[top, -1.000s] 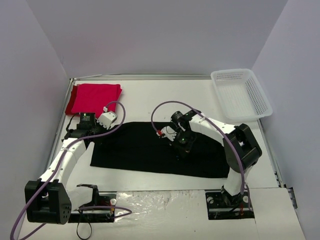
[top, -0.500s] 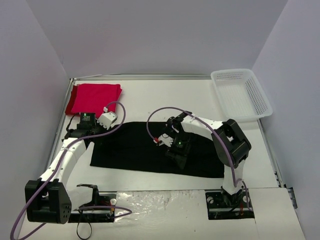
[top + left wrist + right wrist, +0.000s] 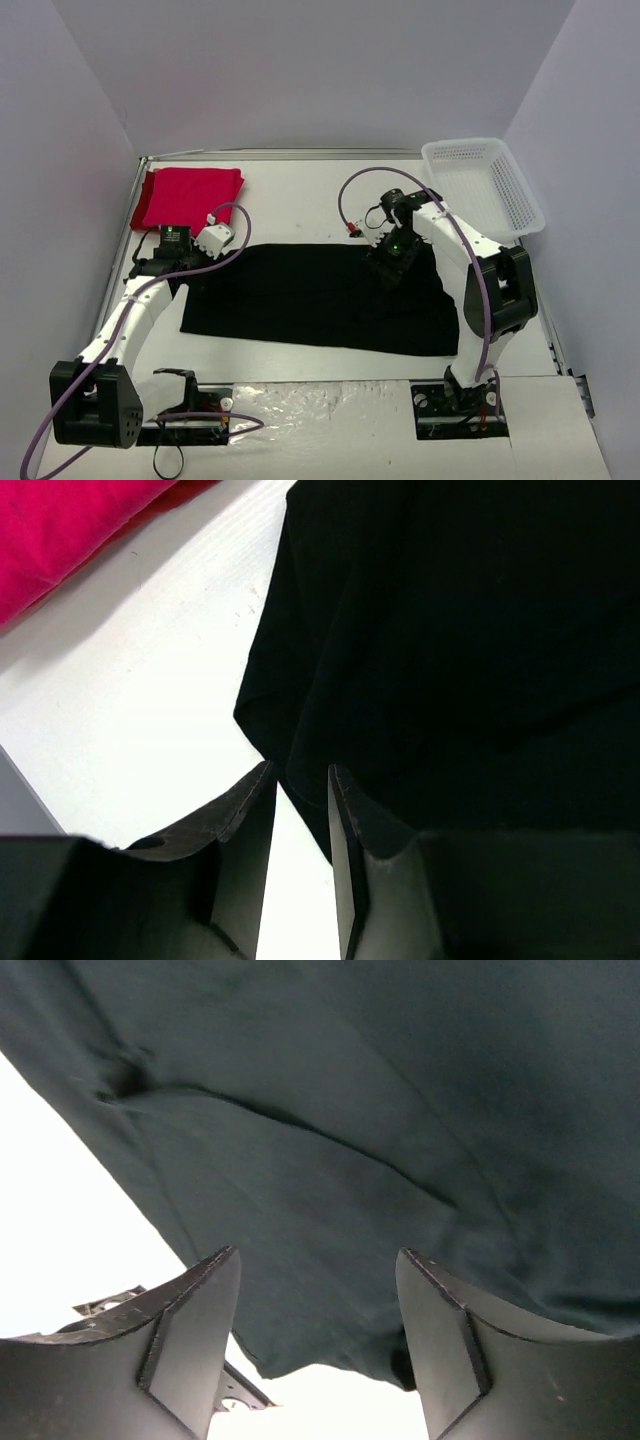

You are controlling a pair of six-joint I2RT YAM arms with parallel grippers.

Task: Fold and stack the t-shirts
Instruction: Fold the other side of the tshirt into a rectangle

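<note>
Well, around the work I have the white table [image 3: 300,195] and a white mesh basket [image 3: 518,190] at its far right corner, well apart from both shirts; inside it I see only its own mesh floor. A purple cable [image 3: 342,198] loops off the right arm above the table, just beyond the far edge of the black cloth. The red shirt [image 3: 190,195] lies folded into a neat square at the far left corner, with a strip of bare table between it and the black one. The black shirt [image 3: 300,295] is spread out wide across the middle of the table, mostly flat, with soft creases showing in both wrist views. My left gripper [image 3: 300,820] sits at that shirt's far left corner, its fingers drawn close with only a thin slit between them. The cloth's edge lies right at their tips, and I cannot tell whether they pinch it. My right gripper [image 3: 320,1290] is over the far right part of the black shirt, its fingers spread wide apart with nothing held between them.
</note>
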